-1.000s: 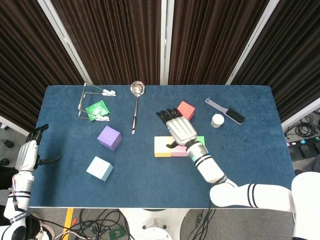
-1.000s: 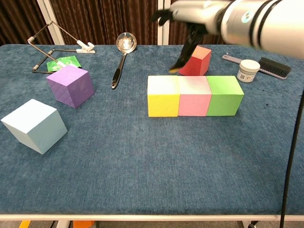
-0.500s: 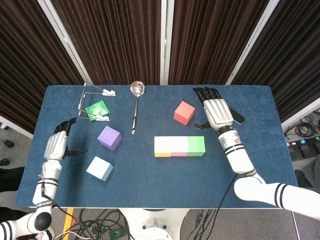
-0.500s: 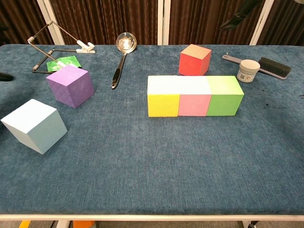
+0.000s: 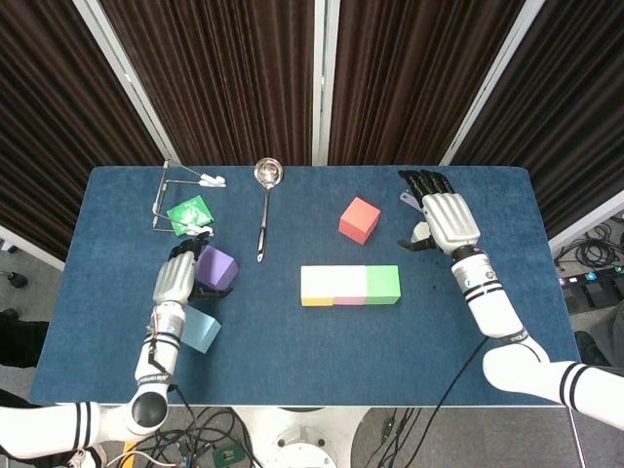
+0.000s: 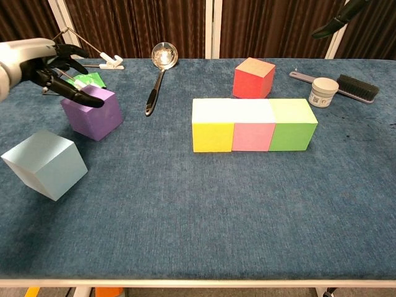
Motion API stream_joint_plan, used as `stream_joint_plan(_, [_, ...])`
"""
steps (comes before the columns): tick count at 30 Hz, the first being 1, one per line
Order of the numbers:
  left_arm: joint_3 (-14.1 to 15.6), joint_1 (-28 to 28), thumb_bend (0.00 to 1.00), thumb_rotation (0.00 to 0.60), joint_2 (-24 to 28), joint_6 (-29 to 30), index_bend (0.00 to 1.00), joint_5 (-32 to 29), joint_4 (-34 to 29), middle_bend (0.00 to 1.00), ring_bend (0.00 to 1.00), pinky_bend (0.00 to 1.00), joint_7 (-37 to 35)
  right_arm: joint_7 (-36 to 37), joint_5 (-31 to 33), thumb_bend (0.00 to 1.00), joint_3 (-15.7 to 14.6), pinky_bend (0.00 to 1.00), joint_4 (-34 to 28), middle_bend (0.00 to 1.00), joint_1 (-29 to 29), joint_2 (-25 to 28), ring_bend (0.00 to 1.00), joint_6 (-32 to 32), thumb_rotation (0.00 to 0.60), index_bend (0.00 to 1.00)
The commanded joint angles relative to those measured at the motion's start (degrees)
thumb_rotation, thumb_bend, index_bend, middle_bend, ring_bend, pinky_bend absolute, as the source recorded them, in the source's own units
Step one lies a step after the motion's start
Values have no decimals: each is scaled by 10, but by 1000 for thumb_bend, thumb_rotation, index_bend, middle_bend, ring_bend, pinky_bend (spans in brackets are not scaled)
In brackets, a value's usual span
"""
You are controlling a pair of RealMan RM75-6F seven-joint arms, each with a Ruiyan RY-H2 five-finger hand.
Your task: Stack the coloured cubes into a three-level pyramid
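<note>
A yellow cube, a pink cube and a green cube stand touching in a row mid-table. Behind the row sits a red cube. On the left lie a purple cube and, nearer the front, a light blue cube. My left hand hovers at the purple cube's left side with fingers spread, holding nothing. My right hand is raised at the right, fingers apart and empty; the chest view shows only a dark tip of it.
A ladle lies behind the cubes. A wire clip stand with a green packet is at the back left. A small white jar and a brush sit at the back right, under my right hand.
My left hand has come in from the table's left edge to the purple cube. My right hand has left the cube row and gone right and back, over the jar.
</note>
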Motion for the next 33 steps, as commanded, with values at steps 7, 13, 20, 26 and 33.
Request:
stream_joint_plan(7, [2, -46, 0, 537, -57, 62, 45, -41, 75, 138, 0, 50, 82, 58, -68, 29, -4, 0, 23, 63, -21, -9, 0, 4, 600, 0])
stream_joint_plan(13, [-1, -46, 0, 600, -61, 61, 44, -61, 82, 188, 0, 71, 95, 66, -85, 29, -5, 0, 23, 63, -31, -3, 0, 8, 600, 0])
stream_joint_plan(20, [-19, -45, 0, 600, -61, 31, 44, -80, 92, 250, 11, 104, 73, 62, -86, 35, -4, 0, 28, 63, -33, -10, 0, 4, 600, 0])
stream_joint_plan(26, [-35, -46, 0, 600, -67, 3, 44, -91, 110, 305, 41, 122, 45, 58, -81, 48, -4, 0, 38, 63, -34, -18, 0, -2, 600, 0])
stream_joint_plan(33, [-38, -53, 10, 600, -74, 1, 47, -84, 128, 393, 77, 141, 33, 49, -78, 65, -2, 0, 40, 63, -36, -21, 0, -2, 600, 0])
